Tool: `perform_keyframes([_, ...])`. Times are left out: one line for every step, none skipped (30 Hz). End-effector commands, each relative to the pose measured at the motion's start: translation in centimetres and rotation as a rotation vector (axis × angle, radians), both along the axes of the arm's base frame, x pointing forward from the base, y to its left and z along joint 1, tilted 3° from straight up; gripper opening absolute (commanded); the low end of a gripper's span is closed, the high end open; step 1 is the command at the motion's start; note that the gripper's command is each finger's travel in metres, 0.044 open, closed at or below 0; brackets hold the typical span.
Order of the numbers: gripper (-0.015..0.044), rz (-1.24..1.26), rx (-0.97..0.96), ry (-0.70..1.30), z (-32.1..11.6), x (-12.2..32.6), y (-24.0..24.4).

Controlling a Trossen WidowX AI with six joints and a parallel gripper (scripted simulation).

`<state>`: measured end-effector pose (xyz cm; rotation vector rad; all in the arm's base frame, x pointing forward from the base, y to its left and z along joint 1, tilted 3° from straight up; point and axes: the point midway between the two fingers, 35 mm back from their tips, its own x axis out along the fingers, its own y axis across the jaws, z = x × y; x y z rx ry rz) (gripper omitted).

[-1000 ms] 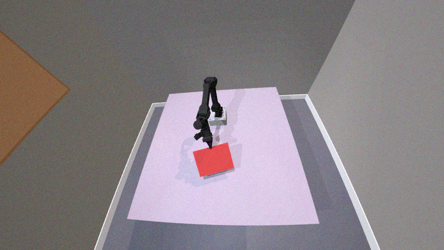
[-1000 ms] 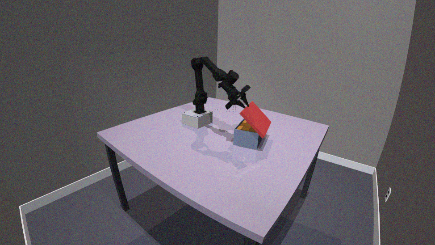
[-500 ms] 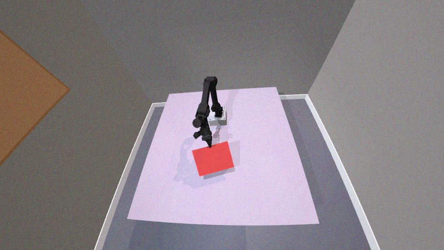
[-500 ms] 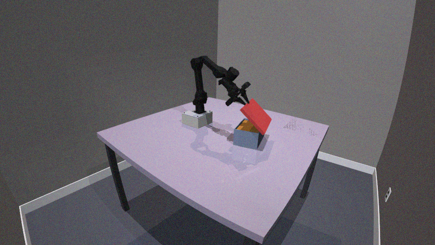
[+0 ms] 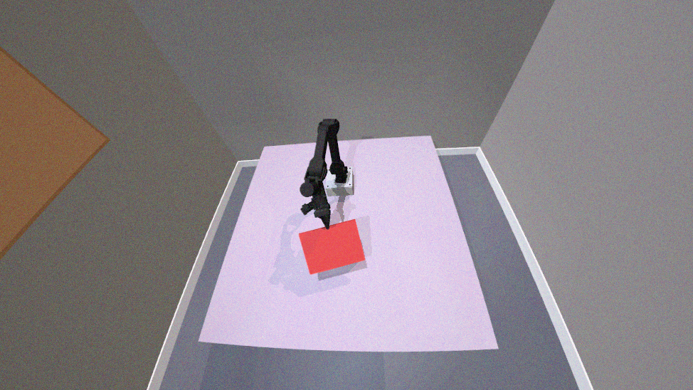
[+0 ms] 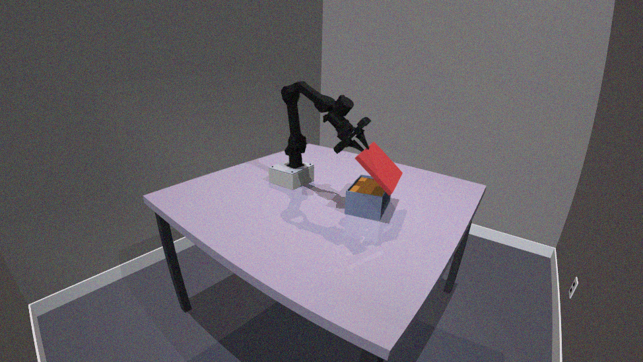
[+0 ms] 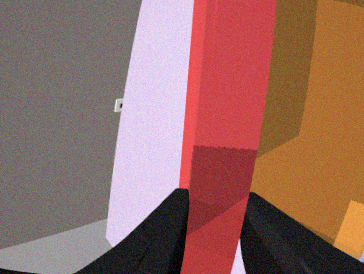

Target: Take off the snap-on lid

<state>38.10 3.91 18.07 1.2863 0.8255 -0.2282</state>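
Note:
The red lid (image 5: 332,247) (image 6: 381,167) (image 7: 227,90) is tilted steeply, its edge nearest the arm raised and its far edge low by the box's far side. My gripper (image 5: 328,226) (image 6: 366,148) (image 7: 213,202) is shut on the raised edge of the lid. The blue-grey storage box (image 6: 363,205) stands on the table (image 5: 411,290) (image 6: 269,234) (image 7: 145,125) below the lid, with its near part open and its orange-brown inside showing. In the top view the lid hides most of the box. Whether the lid's low edge touches the box cannot be told.
The arm's pale base block (image 5: 340,188) (image 6: 292,176) stands on the table behind the box. The table's front edge (image 5: 348,350) lies beyond the lid in the top view. Shadows of the arm and lid fall on the table around the box.

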Motion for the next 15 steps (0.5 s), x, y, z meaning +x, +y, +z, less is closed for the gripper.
perform_keyframes([0.0, 0.0, 0.004, -0.005, -0.3, -0.5, 0.7])
perform_keyframes([0.0, 0.0, 0.004, -0.004, -0.3, -0.6, 0.9])
perform_keyframes([0.0, 0.0, 0.005, -0.004, -0.3, -0.7, 1.0])
perform_keyframes([0.0, 0.0, 0.005, -0.004, -0.3, -0.8, 1.2])
perform_keyframes([0.0, 0.0, 0.005, -0.004, -0.3, -0.9, 1.4])
perform_keyframes([0.0, 0.0, 0.005, -0.004, -0.4, -1.0, 1.5])
perform_keyframes([0.0, 0.0, 0.005, -0.004, -0.4, -1.1, 1.7])
perform_keyframes([0.0, 0.0, 0.005, -0.004, -0.4, -1.2, 1.9])
perform_keyframes([0.0, 0.0, 0.006, -0.004, -0.4, -1.3, 2.1])
perform_keyframes([0.0, 0.0, 0.006, -0.004, -0.4, -1.4, 2.2])
perform_keyframes([0.0, 0.0, 0.006, -0.004, -0.4, -1.5, 2.4])
perform_keyframes([0.0, 0.0, 0.006, -0.004, -0.4, -1.6, 2.6])
perform_keyframes([0.0, 0.0, 0.006, -0.004, -0.4, -1.7, 2.8])
perform_keyframes([0.0, 0.0, 0.006, -0.003, -0.4, -1.9, 2.9])
perform_keyframes([0.0, 0.0, 0.006, -0.003, -0.4, -2.0, 3.1])
